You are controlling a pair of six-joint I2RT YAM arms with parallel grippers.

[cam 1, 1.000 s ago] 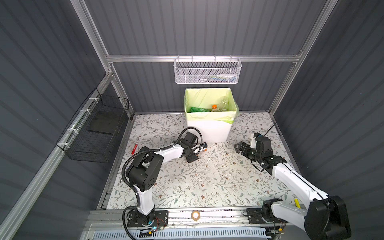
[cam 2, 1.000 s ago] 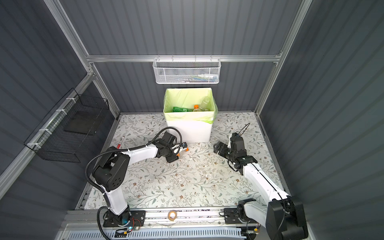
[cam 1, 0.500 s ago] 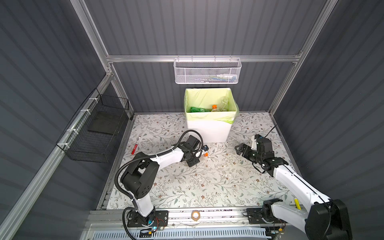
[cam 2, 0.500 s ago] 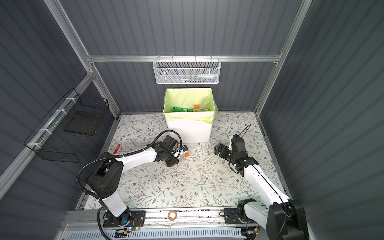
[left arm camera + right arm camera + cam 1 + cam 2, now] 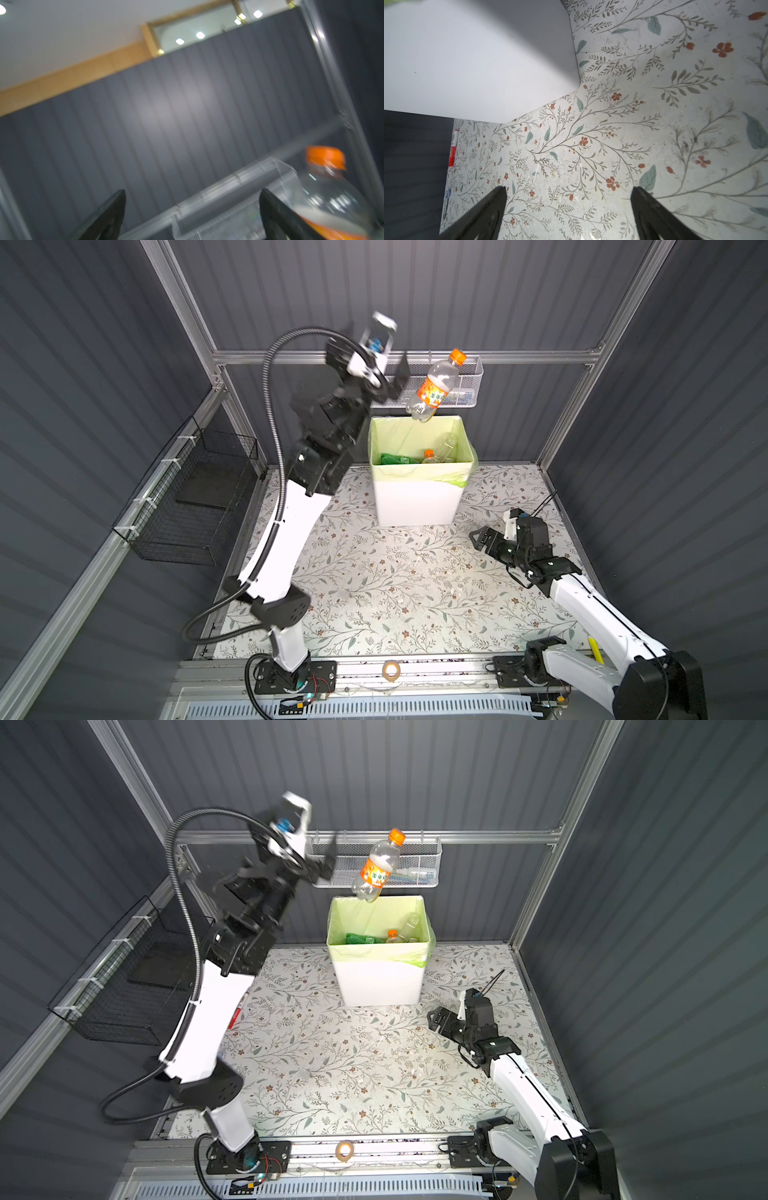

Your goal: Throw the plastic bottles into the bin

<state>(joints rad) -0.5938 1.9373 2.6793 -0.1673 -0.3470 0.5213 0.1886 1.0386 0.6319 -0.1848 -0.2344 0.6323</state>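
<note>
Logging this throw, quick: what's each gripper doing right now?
Left gripper: open, empty; the orange-capped bottle is in the air beside it.
Right gripper: open, holding nothing.

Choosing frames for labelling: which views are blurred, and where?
In both top views the left claw is smeared, the orange-labelled bottle midair by the bin fairly crisp; left wrist view: blurred throughout; right wrist view: sharp, bin wall partly shadowed.
</note>
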